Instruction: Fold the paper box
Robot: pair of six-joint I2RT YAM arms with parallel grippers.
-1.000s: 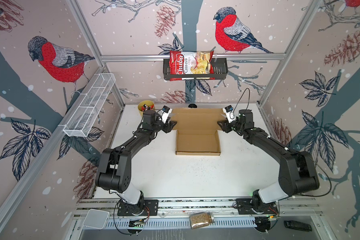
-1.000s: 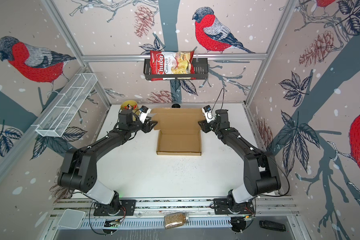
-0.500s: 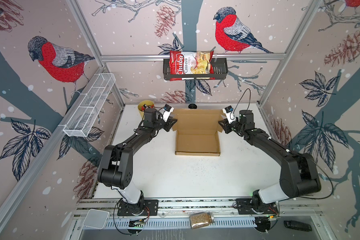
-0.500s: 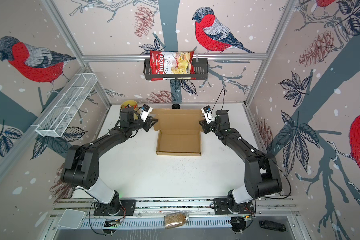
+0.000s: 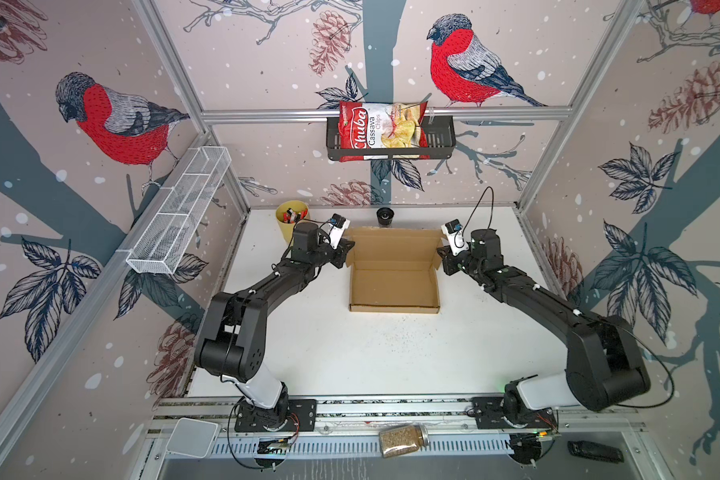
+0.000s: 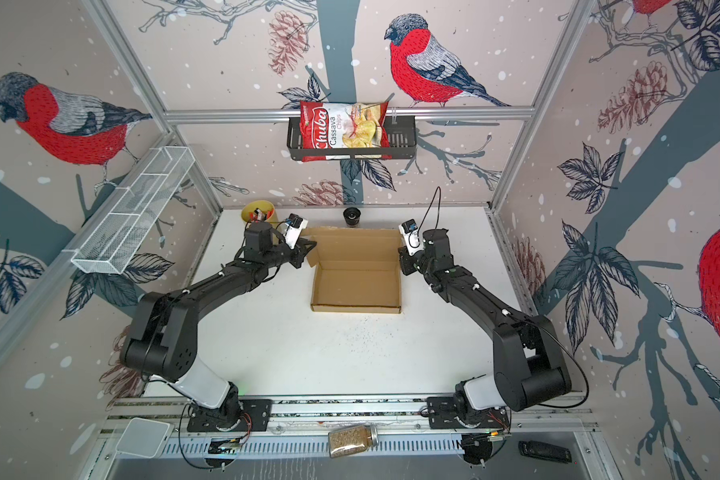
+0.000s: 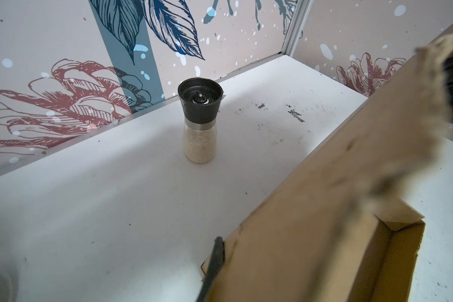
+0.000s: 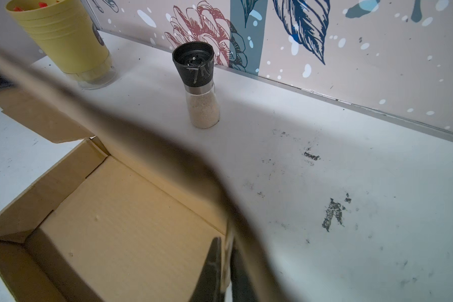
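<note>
The paper box (image 5: 393, 286) (image 6: 356, 286) is a brown cardboard tray on the white table, with its lid panel open at the back and tilted up. My left gripper (image 5: 347, 250) (image 6: 308, 251) is shut on the lid's left side flap. In the left wrist view one dark finger (image 7: 216, 257) lies flat against the cardboard (image 7: 324, 222); its partner is hidden behind it. At the lid's right side flap my right gripper (image 5: 442, 257) (image 6: 402, 258) is shut too. In the right wrist view its gripper (image 8: 226, 266) pinches the flap's thin edge beside the tray's inside (image 8: 120, 235).
A grinder with a black top (image 5: 385, 216) (image 7: 199, 123) (image 8: 198, 86) stands just behind the lid. A yellow cup (image 5: 291, 220) (image 8: 63, 39) is at the back left. A wire basket (image 5: 179, 212) juts from the left wall, and a chips basket (image 5: 387, 133) hangs on the back wall.
Both grippers have gone from open to shut on the lid's side flaps. Both have shifted slightly toward the front, and the lid is tilted up a little more.
</note>
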